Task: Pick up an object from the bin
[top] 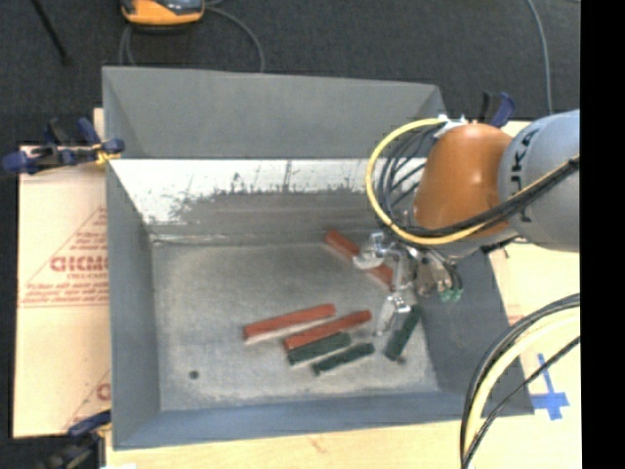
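Note:
My gripper hangs low at the right side of the bin, open, with one silver fingertip toward the back and the other toward the front. A short red block lies slanted by the back finger, and its right end runs in between the fingers. Whether the fingers touch it I cannot tell. A dark green stick lies tilted just below the front finger.
Left of the gripper on the bin floor lie a long red-brown stick, a red stick and two dark green sticks, close together. The arm's orange cover and cables hang over the bin's right wall.

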Controlling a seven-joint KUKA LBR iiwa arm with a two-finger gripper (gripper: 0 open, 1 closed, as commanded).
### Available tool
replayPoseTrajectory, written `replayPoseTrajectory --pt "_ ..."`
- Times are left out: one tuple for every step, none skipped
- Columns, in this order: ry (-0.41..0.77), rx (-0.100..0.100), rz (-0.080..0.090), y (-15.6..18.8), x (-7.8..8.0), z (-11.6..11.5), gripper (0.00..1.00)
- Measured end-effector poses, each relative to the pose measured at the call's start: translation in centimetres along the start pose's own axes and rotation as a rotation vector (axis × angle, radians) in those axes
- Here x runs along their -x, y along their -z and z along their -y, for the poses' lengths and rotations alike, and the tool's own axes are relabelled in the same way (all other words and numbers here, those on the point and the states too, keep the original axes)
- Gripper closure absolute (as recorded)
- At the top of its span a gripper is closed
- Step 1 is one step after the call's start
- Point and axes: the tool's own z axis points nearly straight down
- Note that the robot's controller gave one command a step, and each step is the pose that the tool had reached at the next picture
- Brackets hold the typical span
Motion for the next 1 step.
replayPoseTrajectory --pt "-0.001 -0.001 0.002 0.12 0.02 0.08 0.00"
